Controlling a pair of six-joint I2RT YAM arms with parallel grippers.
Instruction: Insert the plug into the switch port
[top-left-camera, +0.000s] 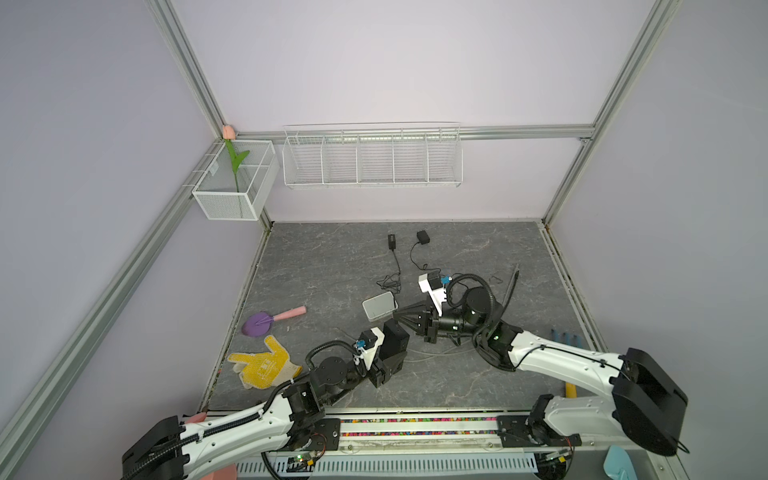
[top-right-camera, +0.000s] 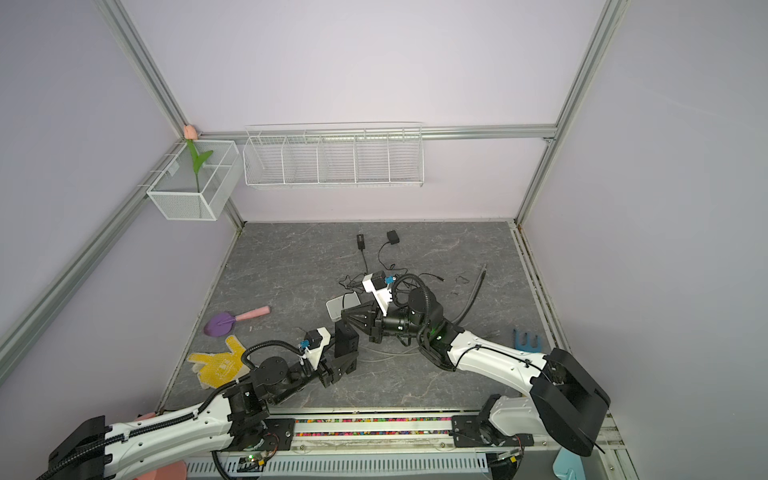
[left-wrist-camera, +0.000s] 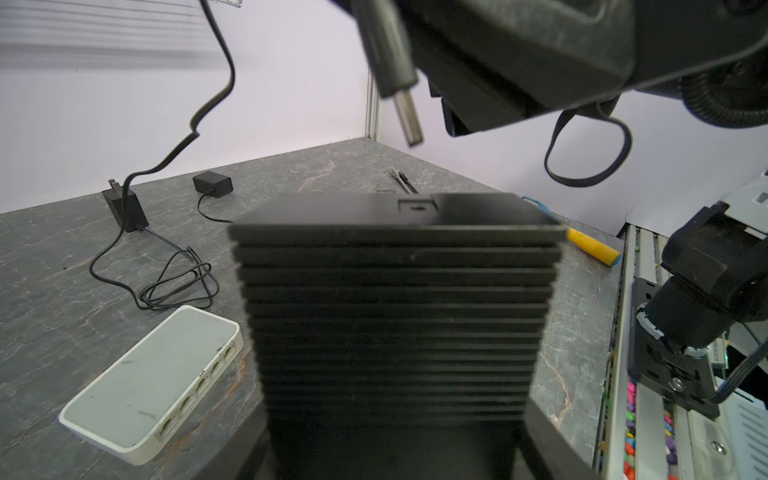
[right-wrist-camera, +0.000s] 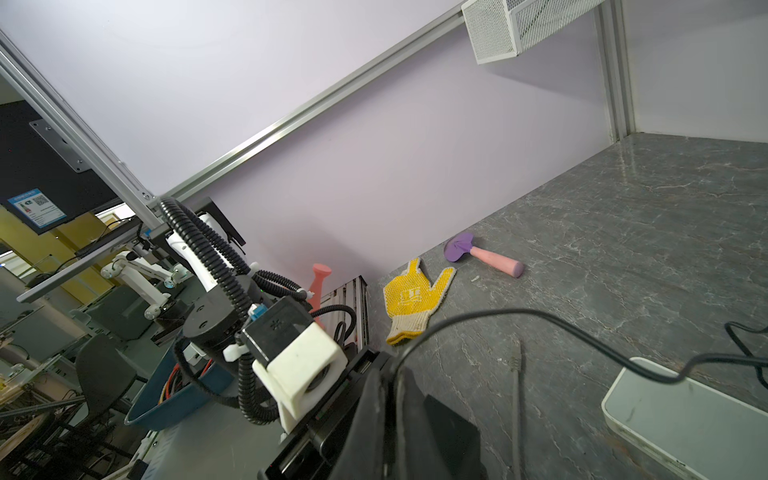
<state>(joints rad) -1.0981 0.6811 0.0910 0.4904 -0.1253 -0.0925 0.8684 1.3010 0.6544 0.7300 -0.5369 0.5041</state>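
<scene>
At the middle of the grey tabletop (top-left-camera: 316, 266), the plug (left-wrist-camera: 395, 70) is a slim black barrel with a bare metal pin at its end. A thin black cable (right-wrist-camera: 519, 311) runs from its back. The right gripper (top-left-camera: 398, 318) is clenched on it, jaws fully together. The pin sticks out past the fingers, tilted toward the black finned box (left-wrist-camera: 395, 316).

That box stands upright, its sides ribbed with stacked horizontal fins. Its flat upper face carries a small rectangular port (left-wrist-camera: 417, 204). The left gripper (top-left-camera: 392, 352) grasps the box low on its body, jaws partway apart around it.

In both top views the right gripper's tips sit at 12 o'clock from the box, just beside its upper end. The left wrist view shows the pin clear of the port with a gap between them, so the plug is not inserted.

A white switch (top-left-camera: 379, 306) with a row of ports along one edge lies flat at 11 o'clock from the box, near it. A black power adapter (top-left-camera: 423, 237) rests well apart at 12 o'clock, near the far wall.
</scene>
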